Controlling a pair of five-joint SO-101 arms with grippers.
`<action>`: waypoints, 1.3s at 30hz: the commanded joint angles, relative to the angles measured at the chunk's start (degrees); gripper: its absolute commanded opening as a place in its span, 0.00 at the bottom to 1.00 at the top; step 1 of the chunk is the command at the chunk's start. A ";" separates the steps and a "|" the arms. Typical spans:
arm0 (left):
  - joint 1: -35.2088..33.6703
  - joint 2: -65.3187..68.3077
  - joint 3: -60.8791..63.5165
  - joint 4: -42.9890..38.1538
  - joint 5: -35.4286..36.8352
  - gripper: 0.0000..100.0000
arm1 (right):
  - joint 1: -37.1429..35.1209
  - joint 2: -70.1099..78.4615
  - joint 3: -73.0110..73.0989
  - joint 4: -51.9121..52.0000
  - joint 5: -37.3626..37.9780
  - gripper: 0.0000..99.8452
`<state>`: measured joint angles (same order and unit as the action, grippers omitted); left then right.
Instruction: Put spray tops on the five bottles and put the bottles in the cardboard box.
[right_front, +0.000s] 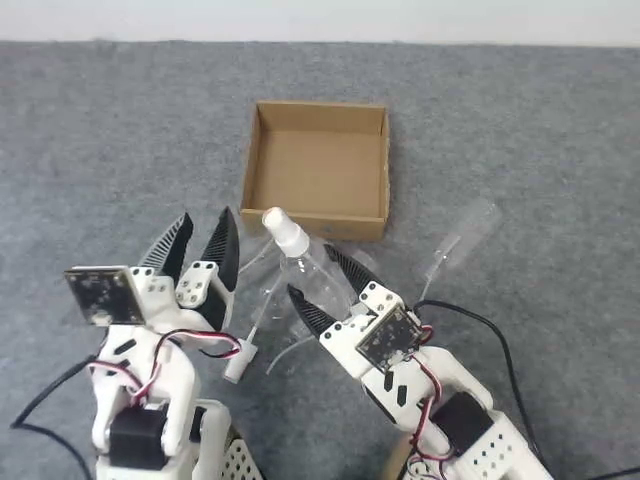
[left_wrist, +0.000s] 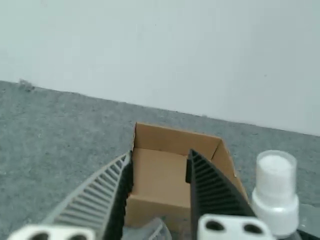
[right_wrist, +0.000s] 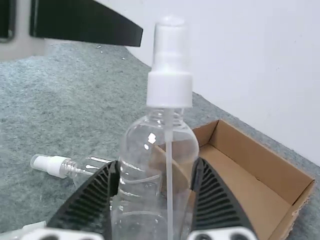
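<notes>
High view: the right gripper sits just in front of the cardboard box, its two black fingers closed on the clear body of a spray bottle; the bottle stands upright between them, its white spray top rising above the fingertips and close to the box's near wall; the box lies open-topped on the grey carpet. The left gripper hangs beside the bottle on the left, apart from it, its fingers spread and holding nothing; a clear bottle lies on its side on the carpet to the right of the box, well apart from both grippers.

Right wrist view: the spray bottle fills the gap of the right gripper, both ribbed fingers pressed against its sides low on the body; the dip tube runs down inside from the spray top; the cardboard box lies just behind the bottle; another bottle with a white top lies on its side on the carpet nearby.

Left wrist view: the left gripper is open, the cardboard box showing between its fingers; the spray top stands outside the fingers, beside one of them; a white wall rises behind the carpet.
</notes>
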<state>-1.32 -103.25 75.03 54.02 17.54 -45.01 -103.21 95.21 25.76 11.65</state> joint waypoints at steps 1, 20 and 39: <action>0.00 -0.88 -0.22 -2.29 0.53 0.16 | 0.66 -0.75 -0.35 -1.36 -0.70 0.01; 9.58 -0.70 -0.04 -2.11 -2.55 0.16 | 0.31 -0.75 -0.88 -1.27 -0.70 0.01; 18.20 -0.79 1.98 -2.02 -6.42 0.16 | 0.31 -0.75 -0.35 -1.36 -0.70 0.01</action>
<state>14.86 -103.34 77.23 53.58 11.30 -44.57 -103.21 95.21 25.76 11.47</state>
